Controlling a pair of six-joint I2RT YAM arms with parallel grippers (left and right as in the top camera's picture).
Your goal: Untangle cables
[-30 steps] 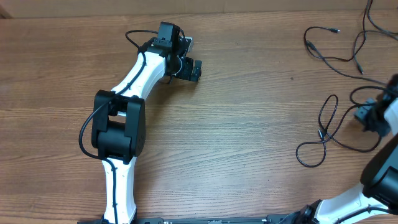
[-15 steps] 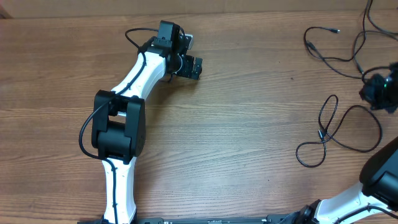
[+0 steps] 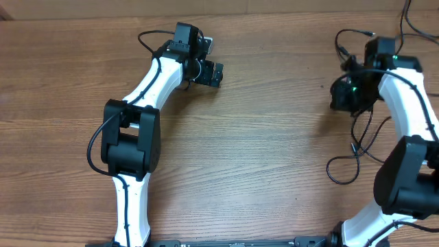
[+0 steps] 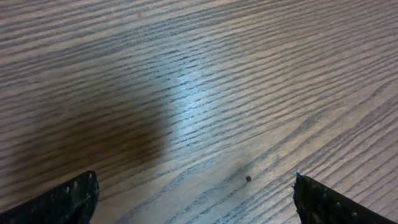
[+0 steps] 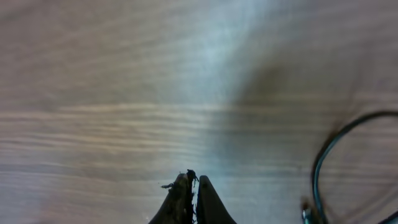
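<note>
Thin black cables [image 3: 341,167] lie in loose loops on the right side of the wooden table [image 3: 274,137]. One strand [image 3: 341,49] runs up to a small pale plug [image 3: 371,33]. My right gripper [image 3: 341,96] hovers over these cables, just left of the loops. In the right wrist view its fingertips [image 5: 193,182] are pressed together with nothing clearly between them, and a curved piece of cable [image 5: 323,155] lies to their right. My left gripper [image 3: 206,65] rests far away at the upper left, and its fingers [image 4: 74,200] stand wide apart over bare wood.
More black cord [image 3: 409,20] trails off the top right corner. The white left arm [image 3: 147,89] stretches diagonally across the left half of the table. The right arm [image 3: 411,103] covers part of the cable pile.
The right arm swung from the right edge up and leftward over the cables. The left arm stayed still.
</note>
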